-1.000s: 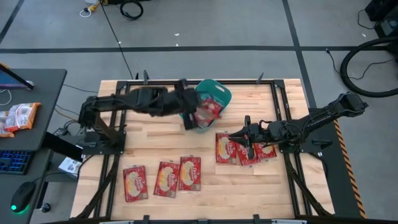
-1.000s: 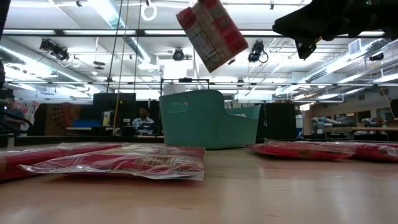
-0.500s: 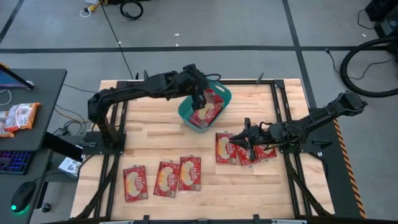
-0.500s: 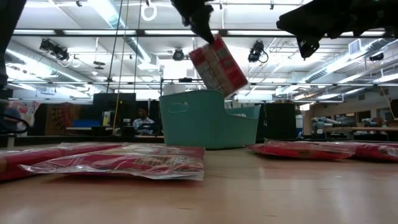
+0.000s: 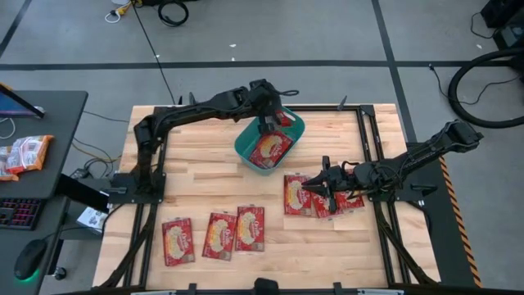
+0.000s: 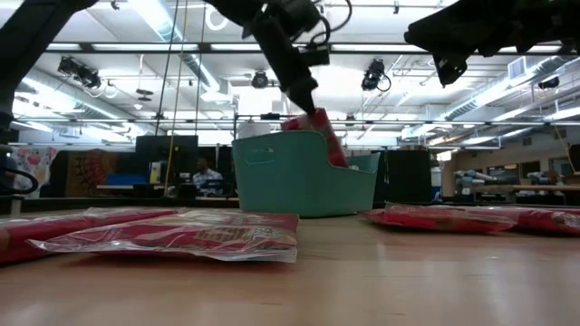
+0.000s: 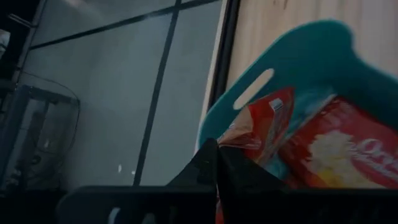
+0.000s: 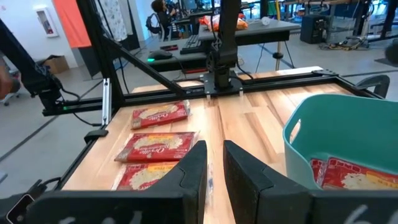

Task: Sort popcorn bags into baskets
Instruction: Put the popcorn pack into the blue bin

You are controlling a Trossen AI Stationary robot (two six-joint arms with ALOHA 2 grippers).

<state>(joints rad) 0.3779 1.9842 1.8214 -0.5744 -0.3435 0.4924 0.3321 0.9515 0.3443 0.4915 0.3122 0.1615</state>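
**Left arm over the teal basket with a popcorn bag pinched in its jaws**

The left gripper (image 5: 270,124) reaches out over the teal basket (image 5: 295,124) near the far edge of the wooden bench (image 5: 196,176). Its jaws are closed tight on the top edge of a red popcorn bag (image 7: 264,121); in the left wrist view the two dark fingers (image 7: 211,163) meet right at the crinkled corner of the packet. In the low view that held bag (image 6: 323,136) hangs tilted, its lower part already below the basket's rim (image 6: 272,138). Another packet (image 5: 271,149) lies flat inside the basket with its cream picture facing up.

The right gripper (image 5: 326,187) hovers high above a cluster of overlapping bags (image 5: 296,193) on the right half of the bench, just in front of the basket. Its jaws are only a narrow gap apart, with nothing between them in the right wrist view (image 8: 211,165).

Three more bags (image 5: 214,235) sit side by side in a row near the front-left of the bench, well apart from both arms.
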